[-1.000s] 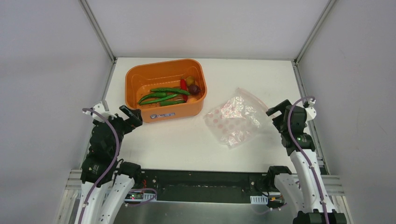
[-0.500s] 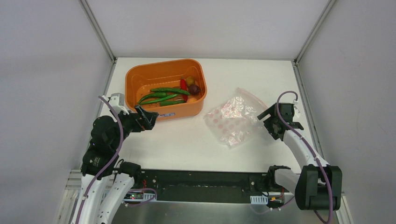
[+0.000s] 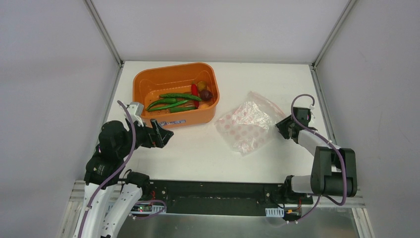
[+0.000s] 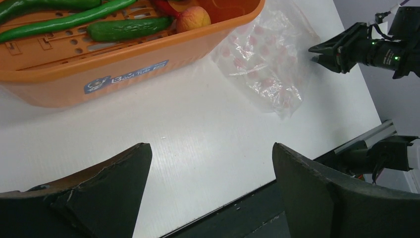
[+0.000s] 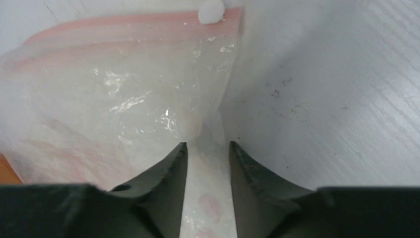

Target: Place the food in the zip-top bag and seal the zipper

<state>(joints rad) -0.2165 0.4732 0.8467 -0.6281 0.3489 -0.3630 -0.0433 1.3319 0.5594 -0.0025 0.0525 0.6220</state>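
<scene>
The food lies in an orange tub [image 3: 143,79]: green chili peppers [image 3: 173,101], a red chili [image 3: 194,90] and small round pieces [image 3: 204,91]. The left wrist view shows the green chilies [image 4: 64,20] and a round piece [image 4: 194,19] too. My left gripper [image 3: 161,134] [image 4: 210,146] hangs open over bare table just in front of the tub, holding nothing. The clear dotted zip-top bag [image 3: 247,124] [image 5: 124,99] lies flat to the tub's right. Its pink zipper [image 5: 124,22] runs along the far edge. My right gripper [image 3: 282,124] [image 5: 208,144] is low at the bag's right edge, its jaws narrowly apart with a fold of plastic between them.
The tub stands at the back left of the white table [image 3: 198,153]. A black rail [image 3: 213,191] runs along the near edge between the arm bases. Grey walls close in both sides and the back.
My left gripper swung right, from beside the tub's left corner to its front. My right gripper dropped onto the bag's right edge and its jaws narrowed.
</scene>
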